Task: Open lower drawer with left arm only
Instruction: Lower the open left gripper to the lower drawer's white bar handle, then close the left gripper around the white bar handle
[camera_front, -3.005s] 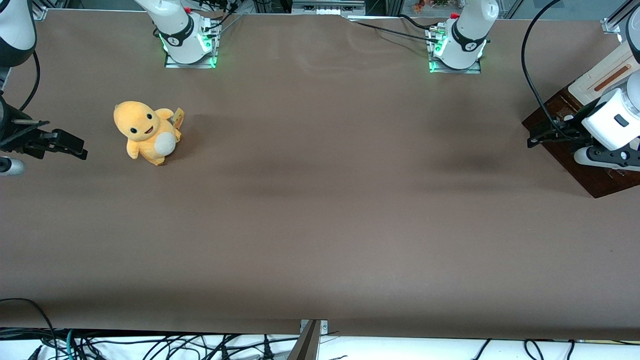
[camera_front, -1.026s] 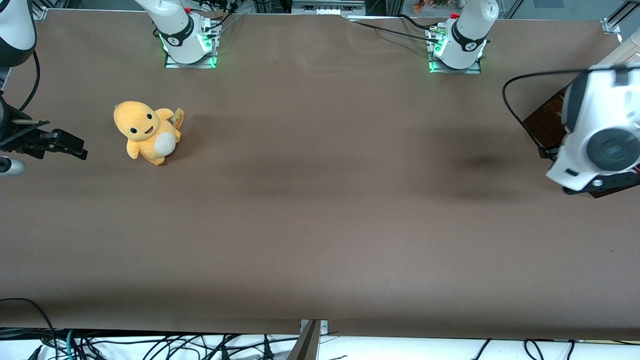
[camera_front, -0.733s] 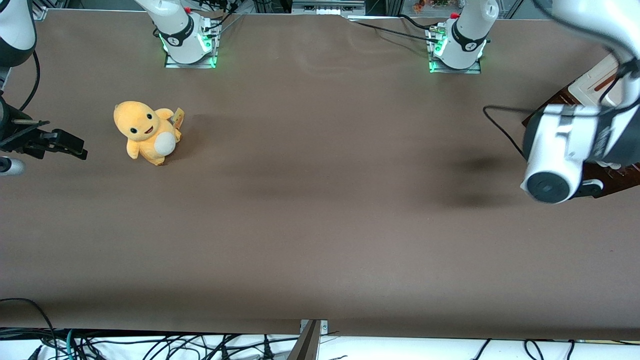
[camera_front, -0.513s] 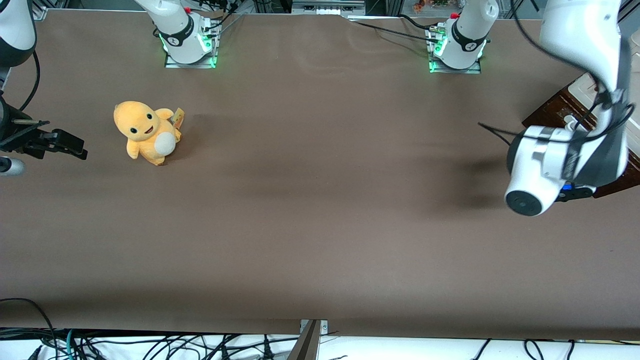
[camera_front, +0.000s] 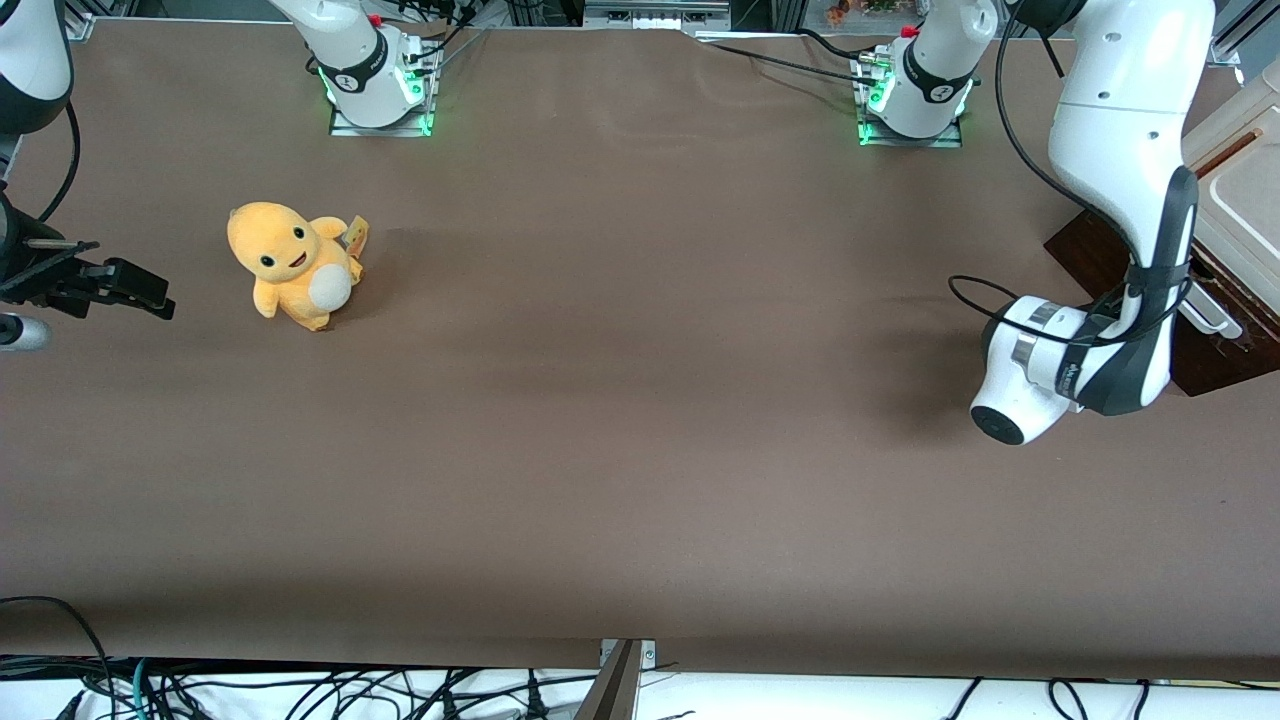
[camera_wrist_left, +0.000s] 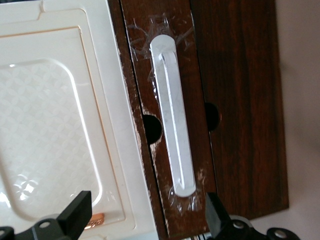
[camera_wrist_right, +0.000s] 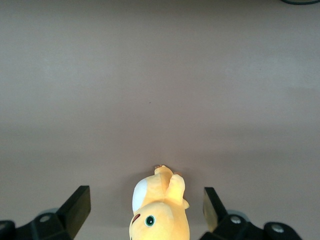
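The lower drawer (camera_wrist_left: 200, 165) has a dark brown front and a long silvery-white bar handle (camera_wrist_left: 172, 120). It looks shut, with no pale inside showing. In the front view the handle (camera_front: 1210, 315) peeks out beside the left arm (camera_front: 1125, 180), at the working arm's end of the table. My gripper (camera_wrist_left: 145, 222) is open, its black fingertips (camera_wrist_left: 76, 214) spread wide. It hovers off the drawer front, apart from the handle, whose near end lies between the finger lines. The arm's wrist hides the gripper in the front view.
A cream panel (camera_wrist_left: 55, 125) lies beside the drawer front and is also seen in the front view (camera_front: 1240, 200). A yellow plush toy (camera_front: 293, 262) sits toward the parked arm's end. Two arm bases with green lights (camera_front: 378, 85) (camera_front: 915, 95) stand farthest from the front camera.
The left arm has swung round and its wrist has dropped lower, nearer the front camera and out over the table. The cream panel and the handle now show beside it.
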